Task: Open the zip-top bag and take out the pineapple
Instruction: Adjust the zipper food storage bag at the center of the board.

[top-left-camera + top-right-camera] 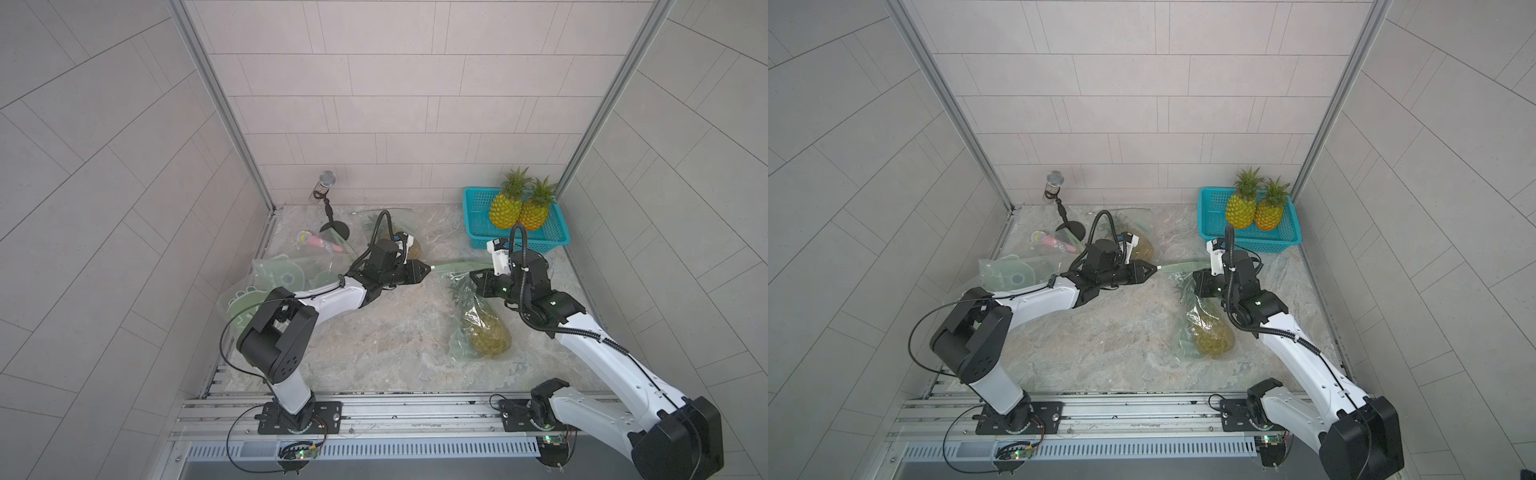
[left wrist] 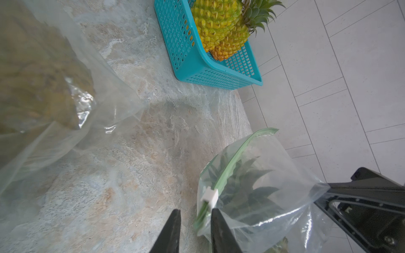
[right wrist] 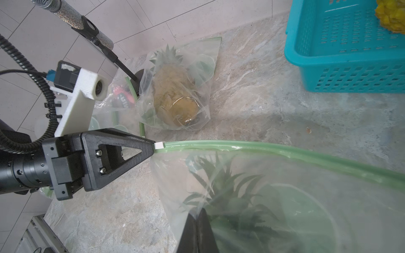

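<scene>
The zip-top bag (image 3: 274, 186) is lying on the table (image 1: 374, 332) in front of the right arm. The pineapple (image 1: 490, 336) is sitting inside it, crown pointing toward the green zip track (image 3: 263, 147), which is stretching taut between the two hands. The right hand (image 3: 198, 216) is pinching fully shut on the bag film below the track, acting as anchor. The left hand (image 2: 195, 212) is sitting at the track's far end with jaws narrowly apart, straddling the green strip right beside the white slider (image 3: 158, 145). It is clamping nothing, with one tip touching the slider. Cannot tell whether the seal is parted. Judging the step as working the slider: the left hand is needing a firm bite on the slider itself, then straight travel along the track line, low and level, with the right hand holding tension against it. Likely trouble: tips skidding off the small slider, or the whole bag dragging along with the fruit.
</scene>
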`<state>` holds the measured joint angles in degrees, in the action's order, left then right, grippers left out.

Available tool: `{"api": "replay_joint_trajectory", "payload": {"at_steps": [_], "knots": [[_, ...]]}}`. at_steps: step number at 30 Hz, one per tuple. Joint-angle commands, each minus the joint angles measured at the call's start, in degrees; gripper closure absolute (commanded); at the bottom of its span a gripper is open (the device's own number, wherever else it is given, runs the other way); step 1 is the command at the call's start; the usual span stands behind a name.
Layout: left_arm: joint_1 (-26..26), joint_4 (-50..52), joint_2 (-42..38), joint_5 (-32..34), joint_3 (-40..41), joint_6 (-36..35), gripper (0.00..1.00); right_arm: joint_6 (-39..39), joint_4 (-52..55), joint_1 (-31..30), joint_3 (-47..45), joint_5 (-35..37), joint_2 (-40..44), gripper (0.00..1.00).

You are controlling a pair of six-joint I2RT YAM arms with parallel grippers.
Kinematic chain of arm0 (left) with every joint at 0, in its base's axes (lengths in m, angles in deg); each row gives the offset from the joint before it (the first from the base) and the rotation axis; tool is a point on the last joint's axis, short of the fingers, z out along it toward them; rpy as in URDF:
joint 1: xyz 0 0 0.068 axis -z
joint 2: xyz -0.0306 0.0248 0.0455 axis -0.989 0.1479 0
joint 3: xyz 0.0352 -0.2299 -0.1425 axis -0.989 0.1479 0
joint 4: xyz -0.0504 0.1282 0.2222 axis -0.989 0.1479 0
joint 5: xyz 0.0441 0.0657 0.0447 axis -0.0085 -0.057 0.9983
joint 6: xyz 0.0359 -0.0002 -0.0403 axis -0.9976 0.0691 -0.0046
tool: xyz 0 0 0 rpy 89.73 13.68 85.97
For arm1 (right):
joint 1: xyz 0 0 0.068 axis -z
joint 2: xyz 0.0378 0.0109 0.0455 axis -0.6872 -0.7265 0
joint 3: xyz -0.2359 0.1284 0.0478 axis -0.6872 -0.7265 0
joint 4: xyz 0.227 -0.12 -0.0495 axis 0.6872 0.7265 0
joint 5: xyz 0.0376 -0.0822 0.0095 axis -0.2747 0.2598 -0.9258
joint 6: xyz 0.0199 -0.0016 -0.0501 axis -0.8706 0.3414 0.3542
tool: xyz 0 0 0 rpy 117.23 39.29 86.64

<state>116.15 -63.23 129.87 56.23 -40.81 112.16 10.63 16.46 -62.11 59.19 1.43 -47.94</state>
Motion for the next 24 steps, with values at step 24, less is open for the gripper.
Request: {"api": "replay_joint_trajectory", "payload": {"at_steps": [24], "knots": [[0.3,7.6,-6.8,-5.9,-8.5,-4.0,1.00,4.0,-0.1,-0.3,2.1,1.4,5.5,0.83]]}}
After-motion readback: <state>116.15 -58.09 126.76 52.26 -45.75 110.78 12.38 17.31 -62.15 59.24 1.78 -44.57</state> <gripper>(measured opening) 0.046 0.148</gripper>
